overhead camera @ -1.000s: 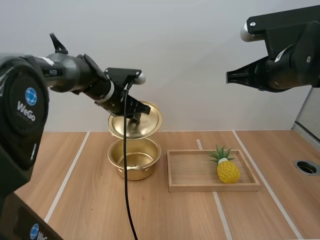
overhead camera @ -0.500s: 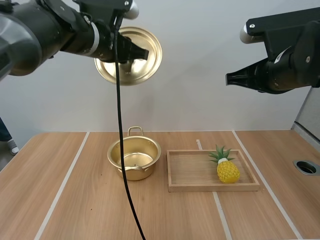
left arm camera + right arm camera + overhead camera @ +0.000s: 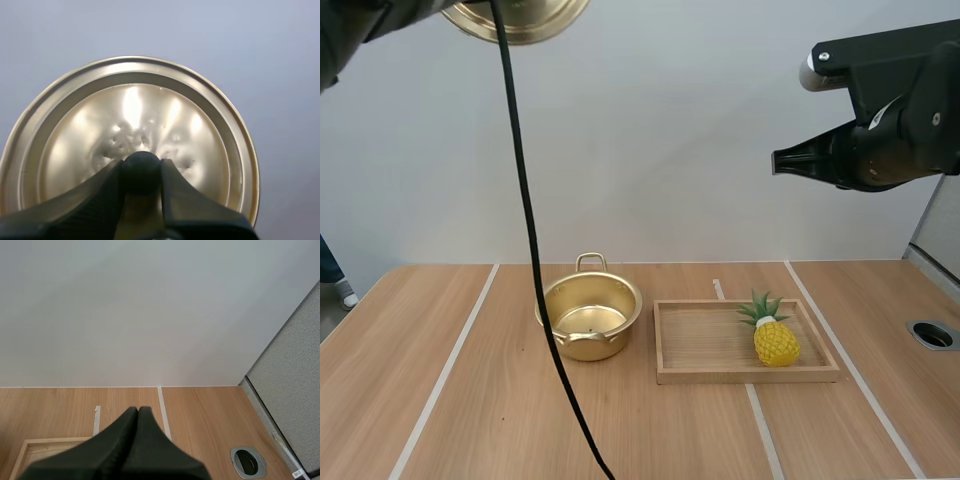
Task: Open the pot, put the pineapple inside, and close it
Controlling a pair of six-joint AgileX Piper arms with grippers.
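lid (image 3: 150,110) raised higher in left pincer (image 3: 142,167) | pineapple (image 3: 775,340) well apart from right pincer (image 3: 778,160)

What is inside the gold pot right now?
The open pot shows only its bare shiny bottom; the pineapple sits on the wooden tray beside it. The pot's near inner wall is hidden behind its own rim.

The pot (image 3: 588,318) is shiny gold, inside and outside. The lid (image 3: 130,110) has the same gold colour with bright reflections, and its knob (image 3: 141,164) is black. The pineapple (image 3: 776,344) is yellow with green leaves. The tray (image 3: 745,375) is pale wood. The table (image 3: 500,400) is light brown with wood grain and 3 whitish lines. The left gripper (image 3: 141,169) and the right gripper (image 3: 138,412) are black.
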